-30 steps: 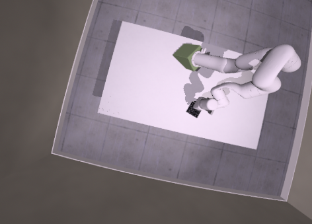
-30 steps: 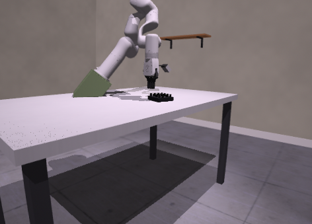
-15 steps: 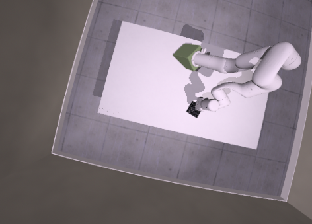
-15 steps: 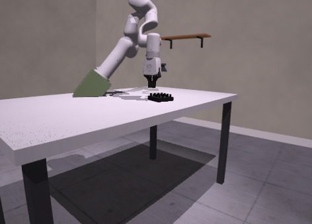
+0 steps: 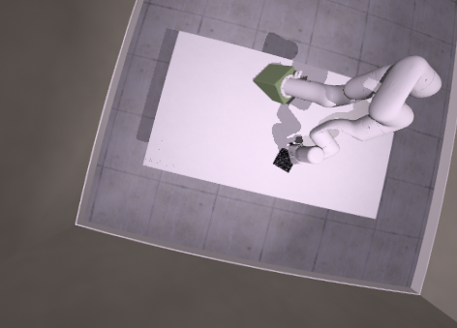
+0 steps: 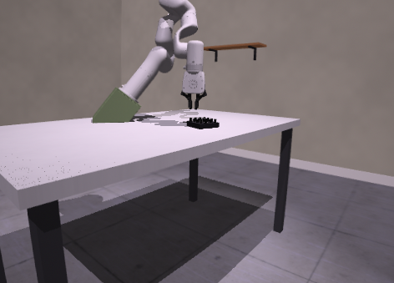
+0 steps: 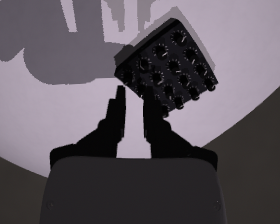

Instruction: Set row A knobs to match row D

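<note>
Knob box (image 6: 203,123) on table (image 6: 125,147), claw (image 6: 194,102) above, empty

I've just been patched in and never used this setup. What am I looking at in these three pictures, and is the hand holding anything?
One white jointed robot arm rises from a green wedge-shaped base on a white table. One picture looks straight down, one looks from the side of the room, and one looks from the wrist past the fingers. The small black square knob box stands on the table. The dark two-fingered hand hangs above the box's edge, fingers spread apart, holding nothing.
</note>
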